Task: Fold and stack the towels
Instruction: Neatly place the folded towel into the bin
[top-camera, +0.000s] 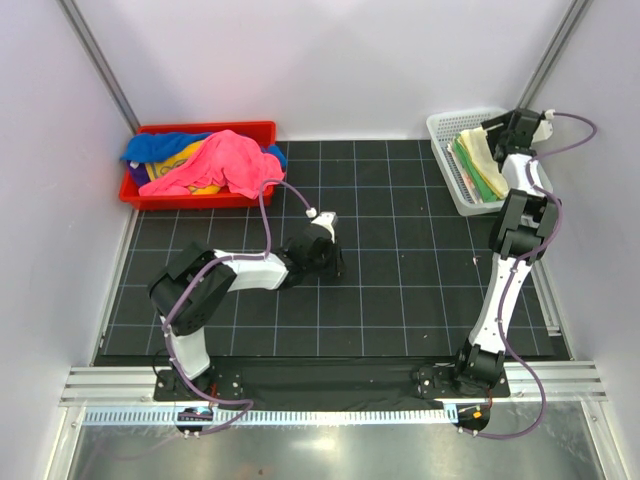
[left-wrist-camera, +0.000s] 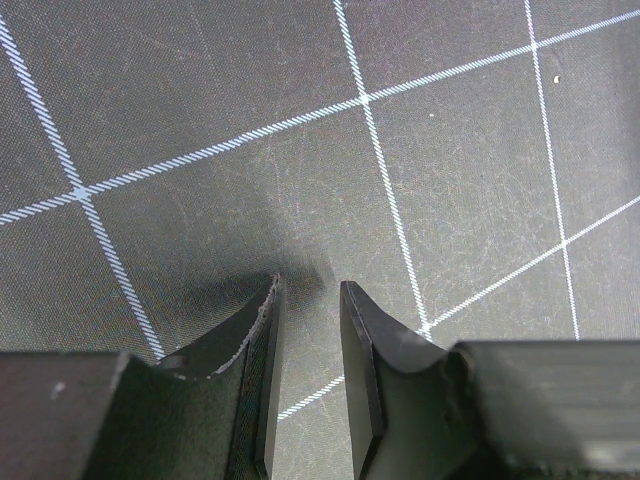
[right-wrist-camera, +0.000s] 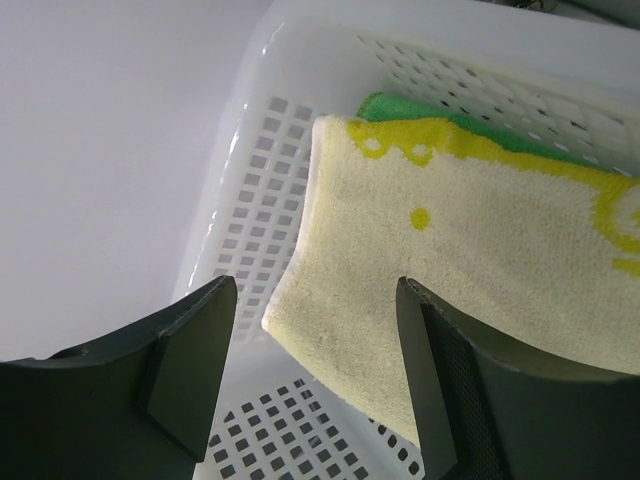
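Note:
A loose heap of towels lies in the red tray (top-camera: 140, 197) at the back left: a pink towel (top-camera: 225, 160) on top, a blue towel (top-camera: 160, 146) and some yellow cloth (top-camera: 205, 187) under it. Folded towels lie in the white mesh basket (top-camera: 446, 128) at the back right: a pale yellow towel with yellow print (top-camera: 478, 150) (right-wrist-camera: 480, 260) over a green towel (top-camera: 488, 186) (right-wrist-camera: 450, 125). My right gripper (top-camera: 497, 129) (right-wrist-camera: 315, 285) hangs open and empty just above the pale yellow towel's corner. My left gripper (top-camera: 328, 262) (left-wrist-camera: 308, 285) is low over the bare mat, jaws narrowly apart and empty.
A black mat with a white grid (top-camera: 400, 290) covers the table. White walls close in the left, back and right sides. The basket's perforated wall (right-wrist-camera: 260, 190) is close on the left of my right gripper.

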